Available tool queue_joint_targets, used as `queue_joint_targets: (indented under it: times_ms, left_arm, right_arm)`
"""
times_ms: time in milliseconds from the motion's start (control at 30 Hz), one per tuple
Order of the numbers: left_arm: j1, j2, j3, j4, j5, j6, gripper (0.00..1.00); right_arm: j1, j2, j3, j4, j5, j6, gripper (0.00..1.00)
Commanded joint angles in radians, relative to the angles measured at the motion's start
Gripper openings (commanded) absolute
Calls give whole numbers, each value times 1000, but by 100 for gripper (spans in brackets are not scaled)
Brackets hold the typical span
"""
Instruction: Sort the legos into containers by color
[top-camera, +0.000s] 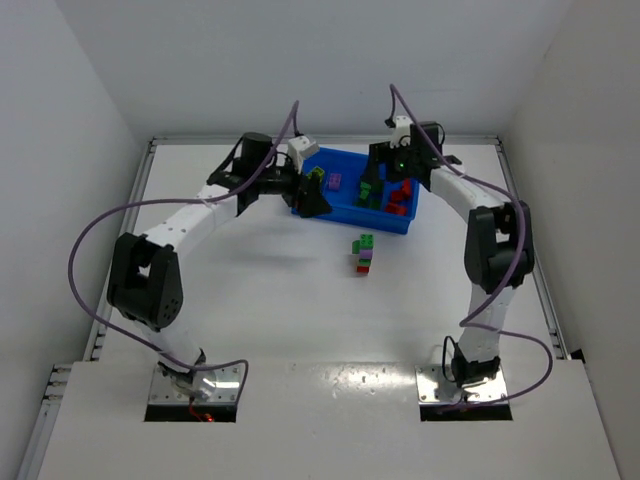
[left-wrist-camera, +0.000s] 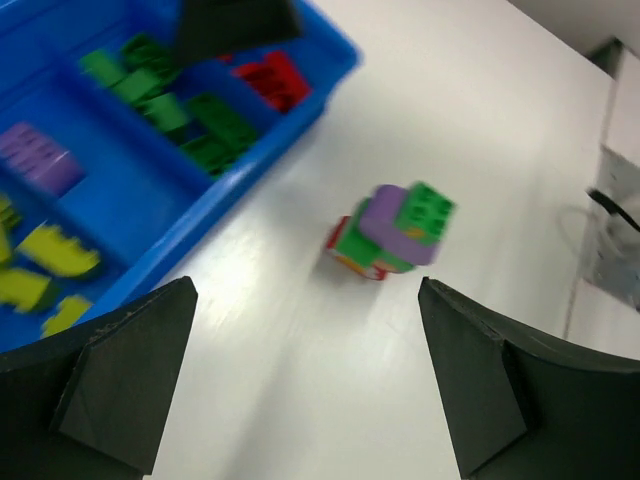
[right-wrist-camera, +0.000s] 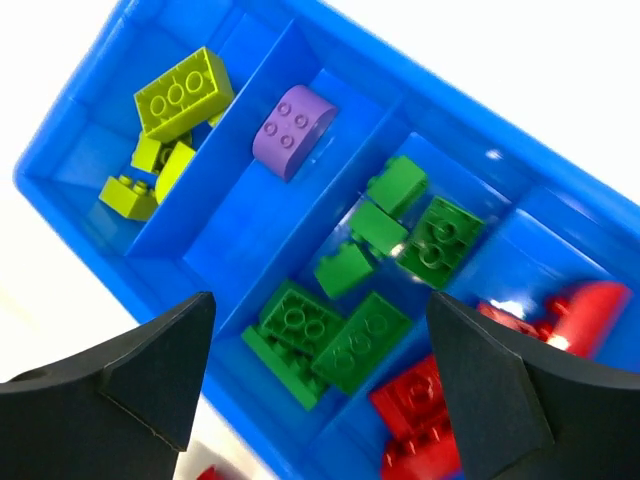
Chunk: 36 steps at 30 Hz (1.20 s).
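Note:
The blue tray sits at the back of the table with four containers side by side. They hold yellow legos, a purple one, green ones and red ones. My right gripper hangs open above the green compartment with nothing between its fingers. A striped stick of green, purple and red legos stands on the table in front of the tray. My left gripper is open and empty over bare table by the tray's left front corner, with the stick just ahead of it.
White walls close in the table on the left, back and right. Purple cables loop off both arms. The right arm's elbow stands to the right of the stick. The tray's front rim runs off to the right of the left gripper.

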Motion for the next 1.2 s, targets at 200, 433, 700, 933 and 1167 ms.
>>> queue_joint_targets:
  times_ms: [200,433,700,933,1167]
  left_arm:
    - [-225,-52,28,-162,56,297,87]
    - [-286,45,137,-237,66,400,79]
    - [-326,187,304,-372,34,573,92]
    - [-345,290,402,-418,25,593,92]
    - [-345,356,424,-418,25,593,87]
  right_arm:
    - [-142,-437,-229,-102,-84,-30,86]
    - [-221,-678,-450,-349,-116,-260,82]
    - [-272,-847,-599,-402,-81,-302,83]
    - [-314,-868,-610,-402,-81,-311,83]
    - [-333,-868,-601,-402,-111,-302,83]
